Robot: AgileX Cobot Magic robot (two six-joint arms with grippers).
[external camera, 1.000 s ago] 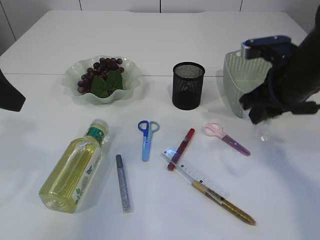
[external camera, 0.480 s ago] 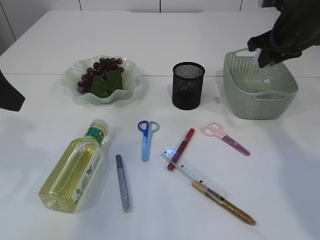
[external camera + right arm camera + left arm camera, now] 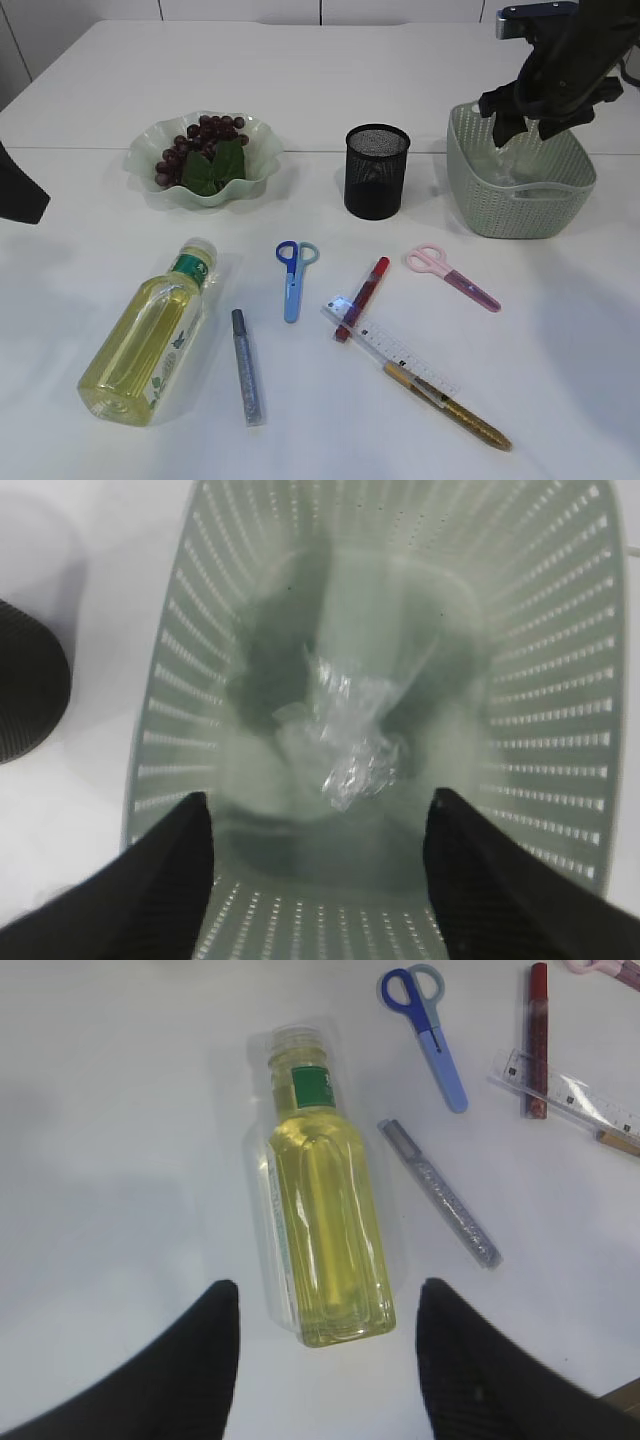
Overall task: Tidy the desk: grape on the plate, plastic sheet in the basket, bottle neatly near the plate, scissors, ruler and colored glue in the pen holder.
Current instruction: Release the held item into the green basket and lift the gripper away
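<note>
- Right wrist view puts you straight over the basket [image 3: 560, 680]: your right gripper [image 3: 318, 880] has its fingers spread wide with nothing between them, and the crumpled plastic sheet [image 3: 350, 745] lies on the basket floor below, not touched by either finger.
- In the exterior view that same right gripper [image 3: 522, 118] hangs just above the basket's rim [image 3: 520, 190], and the basket is off to the right of the pen holder [image 3: 377, 170].
- Your left gripper [image 3: 325, 1345] is spread open too, hovering over the base end of the bottle [image 3: 320, 1230] without holding it. The bottle lies on its side, well to the lower left of the pen holder, cap pointing roughly toward the plate [image 3: 150, 165].
- Grape [image 3: 205, 140] sits on the plate, left of the pen holder.
- In front of the pen holder, flat on the table: blue scissors [image 3: 292, 275], pink scissors [image 3: 450, 275] more to the right, red glue [image 3: 363, 297] with its lower end touching the clear ruler [image 3: 395, 350], gold glue [image 3: 450, 408] partly under the ruler's far end.
- Silver glue [image 3: 245, 365] lies between the bottle and the blue scissors.
</note>
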